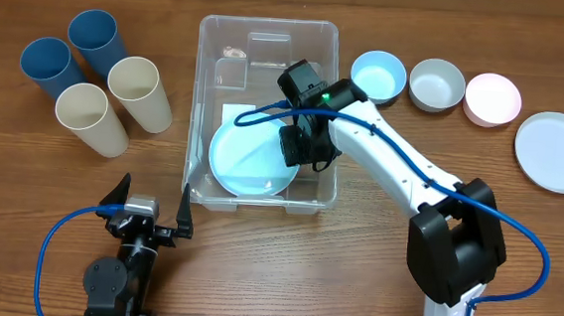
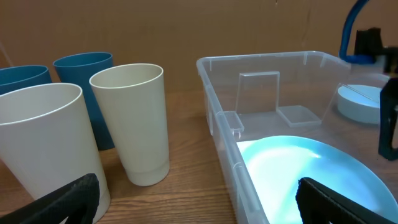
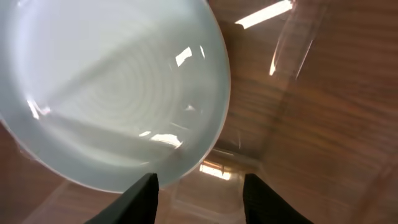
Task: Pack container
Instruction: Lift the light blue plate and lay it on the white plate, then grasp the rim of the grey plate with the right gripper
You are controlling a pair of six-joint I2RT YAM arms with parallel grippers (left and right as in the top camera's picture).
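Observation:
The clear container (image 1: pixel 267 22) stands at the table's middle, and a light blue plate (image 1: pixel 247 161) lies flat in its near half. My right gripper (image 1: pixel 304 150) is inside the container, over the plate's right edge. In the right wrist view the right gripper (image 3: pixel 202 199) is open and empty, its fingers just past the rim of the plate (image 3: pixel 112 93). My left gripper (image 1: pixel 149 210) is open and empty near the front edge, left of the container. In the left wrist view the left gripper (image 2: pixel 199 211) faces the container's wall (image 2: pixel 261 57) and the plate (image 2: pixel 298 168).
Two blue cups (image 1: pixel 70 52) and two cream cups (image 1: pixel 139 90) stand at the left, close to my left gripper's view (image 2: pixel 134 118). Right of the container sit a light blue bowl (image 1: pixel 378 75), a grey bowl (image 1: pixel 436 84), a pink bowl (image 1: pixel 492 98) and a white plate (image 1: pixel 558 150).

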